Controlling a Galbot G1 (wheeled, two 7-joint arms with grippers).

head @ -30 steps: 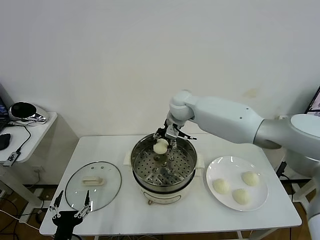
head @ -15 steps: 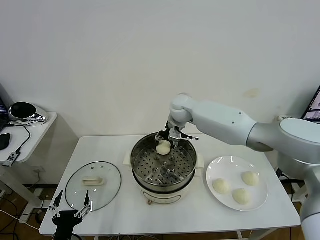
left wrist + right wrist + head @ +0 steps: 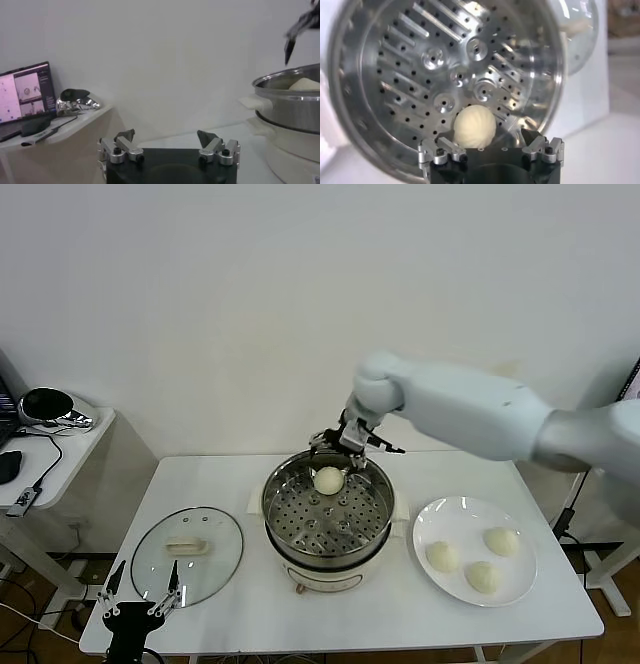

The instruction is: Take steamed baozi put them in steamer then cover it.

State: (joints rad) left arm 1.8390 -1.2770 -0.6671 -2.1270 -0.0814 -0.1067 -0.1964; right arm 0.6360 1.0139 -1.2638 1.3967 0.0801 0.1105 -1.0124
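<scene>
Table (image 3: 230, 484) with the steamer (image 3: 328, 519) at its centre. One baozi (image 3: 328, 479) lies on the perforated tray inside the steamer, toward its far side. Right gripper (image 3: 352, 446) above the steamer's far rim, just behind that baozi and apart from it. Plate (image 3: 450, 519) right of the steamer, carrying three baozi (image 3: 480, 559). Cover (image 3: 187, 554) flat on the table left of the steamer. Left gripper (image 3: 140, 604) at the table's near left edge, just before the cover. Side table (image 3: 70, 446) farther left, apart from the main table.
</scene>
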